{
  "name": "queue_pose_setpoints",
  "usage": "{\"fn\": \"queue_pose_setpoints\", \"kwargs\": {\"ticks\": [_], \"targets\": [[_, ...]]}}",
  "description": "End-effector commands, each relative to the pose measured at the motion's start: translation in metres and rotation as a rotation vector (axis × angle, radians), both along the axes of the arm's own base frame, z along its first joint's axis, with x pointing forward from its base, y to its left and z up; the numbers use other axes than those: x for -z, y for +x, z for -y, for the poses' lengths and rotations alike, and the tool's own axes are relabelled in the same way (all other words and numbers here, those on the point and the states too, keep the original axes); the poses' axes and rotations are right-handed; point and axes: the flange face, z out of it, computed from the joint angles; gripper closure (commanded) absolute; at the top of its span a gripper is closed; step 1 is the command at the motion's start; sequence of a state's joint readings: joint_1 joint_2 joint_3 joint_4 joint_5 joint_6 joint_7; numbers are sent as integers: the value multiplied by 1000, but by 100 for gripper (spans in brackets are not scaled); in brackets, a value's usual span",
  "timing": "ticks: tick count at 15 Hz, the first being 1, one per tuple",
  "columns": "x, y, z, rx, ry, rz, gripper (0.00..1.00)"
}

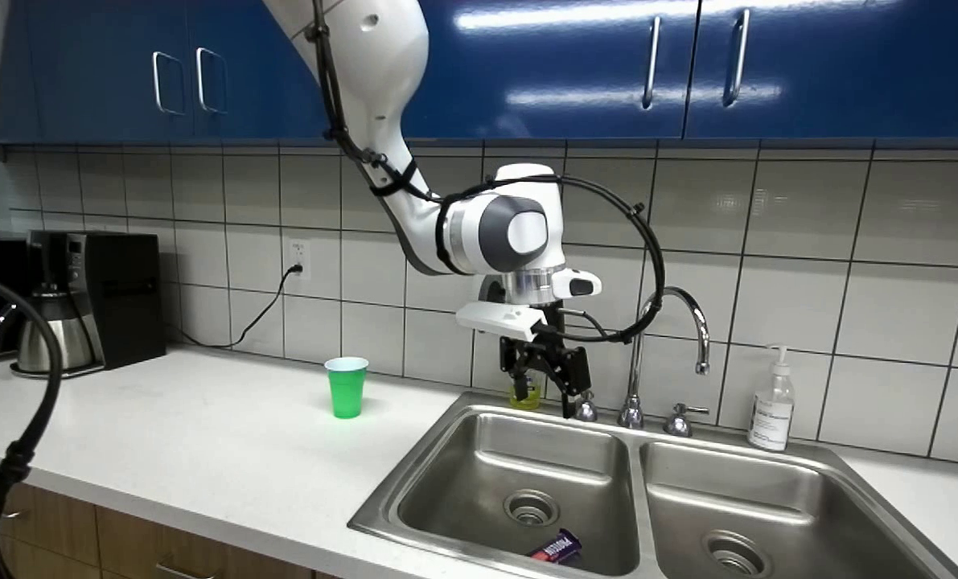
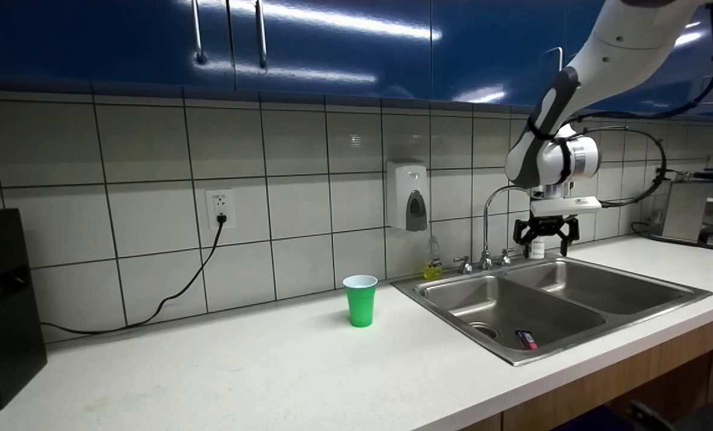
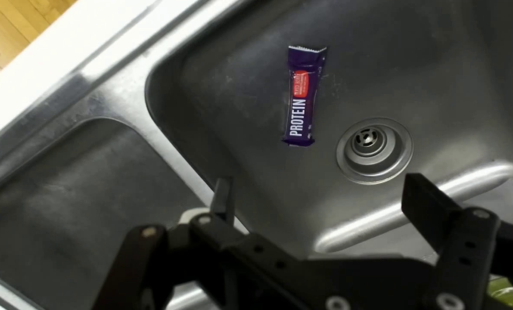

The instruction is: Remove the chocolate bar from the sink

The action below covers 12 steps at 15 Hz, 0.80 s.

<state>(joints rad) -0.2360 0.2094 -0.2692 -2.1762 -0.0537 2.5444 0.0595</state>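
The chocolate bar is a flat dark purple packet with a red patch and the word PROTEIN. It lies flat in one basin of the steel sink, near that basin's drain. The bar shows in both exterior views point(image 1: 557, 548) point(image 2: 526, 340) and the wrist view point(image 3: 301, 99). The sink point(image 1: 641, 515) also shows in an exterior view point(image 2: 616, 321) and the wrist view point(image 3: 127, 92). My gripper point(image 1: 544, 402) is open and empty, pointing down above the back part of the sink, apart from the bar. It also shows in an exterior view point(image 2: 543, 251) and the wrist view point(image 3: 318, 189).
A green cup point(image 1: 347, 390) stands on the counter point(image 1: 205, 450) beside the sink. The curved faucet point(image 1: 692, 310) and its handles point(image 1: 678, 422) rise behind the sink, close to my gripper. A yellow soap bottle point(image 2: 433, 266) and a clear pump bottle point(image 1: 772, 406) stand at the back.
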Motion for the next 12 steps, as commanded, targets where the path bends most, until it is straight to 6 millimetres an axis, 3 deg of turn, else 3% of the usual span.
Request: {"fn": "queue_pose_setpoints", "kwargs": {"ticks": [1, 6, 12], "targets": [[32, 38, 3, -8, 3, 5, 0], [84, 58, 5, 13, 17, -24, 0], [130, 56, 9, 73, 27, -60, 0]]}}
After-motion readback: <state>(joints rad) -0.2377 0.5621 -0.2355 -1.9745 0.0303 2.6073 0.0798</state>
